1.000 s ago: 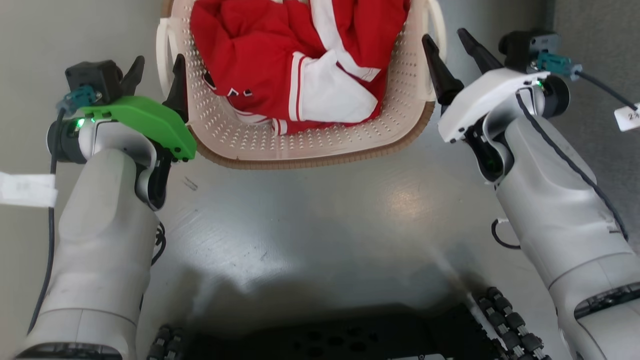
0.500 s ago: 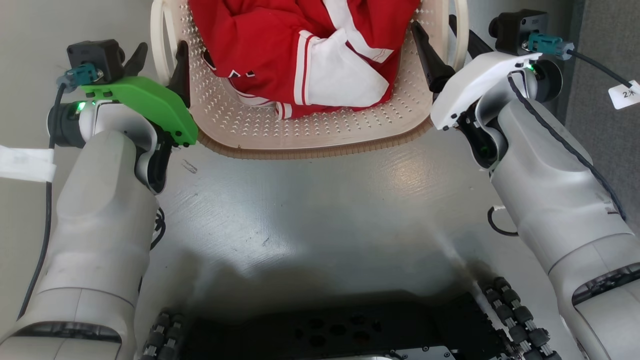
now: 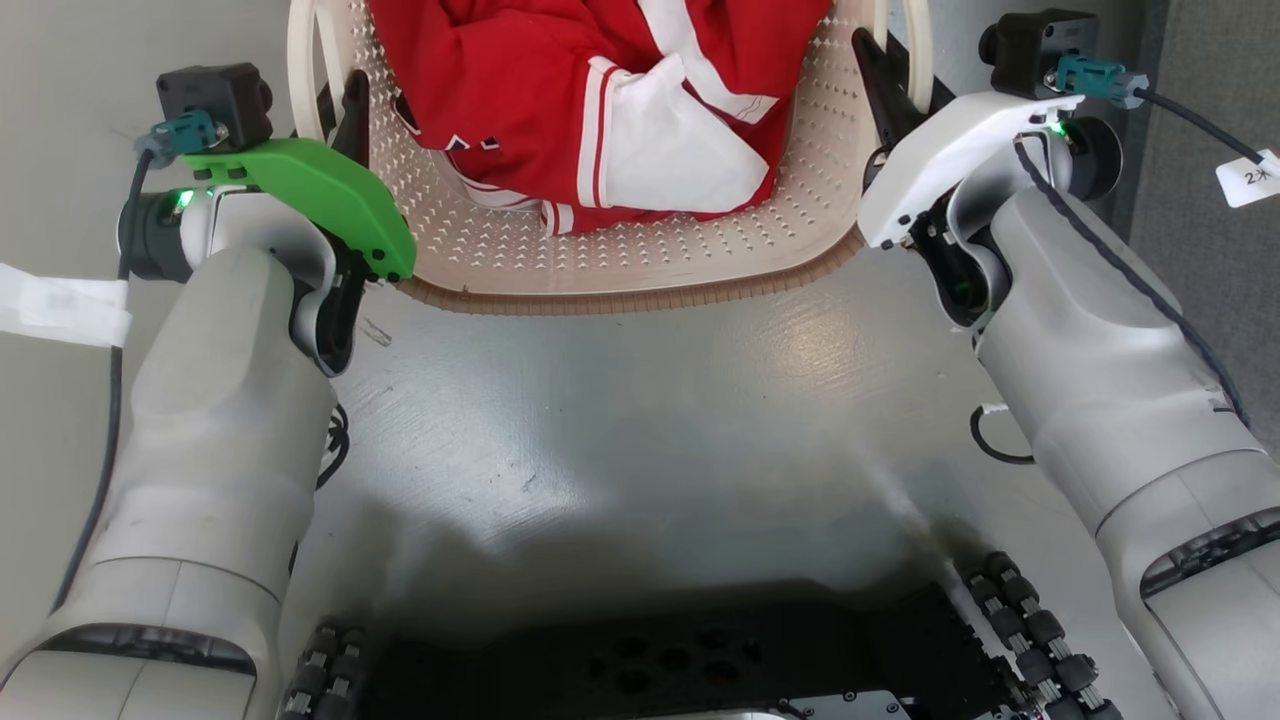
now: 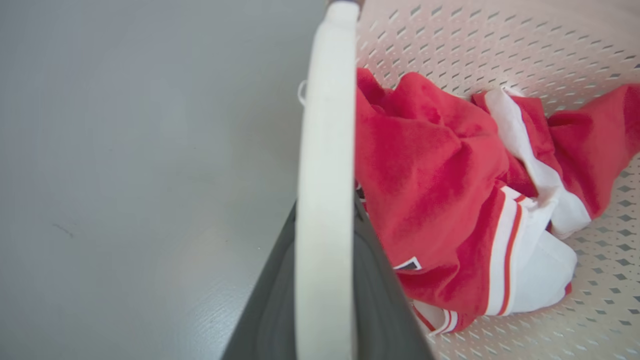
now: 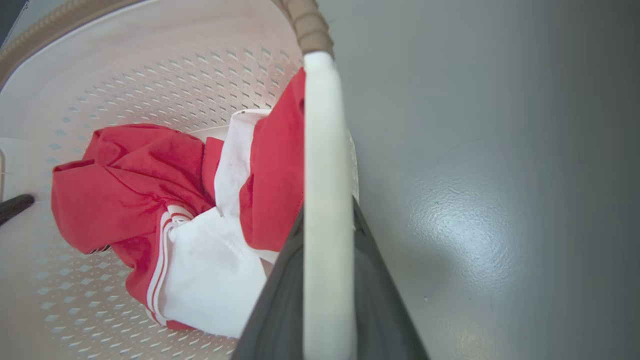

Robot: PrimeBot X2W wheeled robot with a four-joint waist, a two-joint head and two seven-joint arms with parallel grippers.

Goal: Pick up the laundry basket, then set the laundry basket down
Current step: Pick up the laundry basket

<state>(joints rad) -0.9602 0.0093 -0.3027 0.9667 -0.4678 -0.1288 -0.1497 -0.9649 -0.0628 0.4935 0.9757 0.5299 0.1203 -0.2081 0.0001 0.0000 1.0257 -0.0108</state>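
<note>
- Currently laundry basket sits at 12 o'clock in head view, with red-and-white garment inside and grey floor at 6 o'clock.
- Left end effector, 10 o'clock: fingers clamped on white side handle.
- Right end effector, 2 o'clock: likewise clamped on opposite handle.

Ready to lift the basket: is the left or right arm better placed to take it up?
Neither alone. Left claw straddles the left handle, right claw the right handle of the laundry basket, each closed against both sides. Lift with both.
</note>
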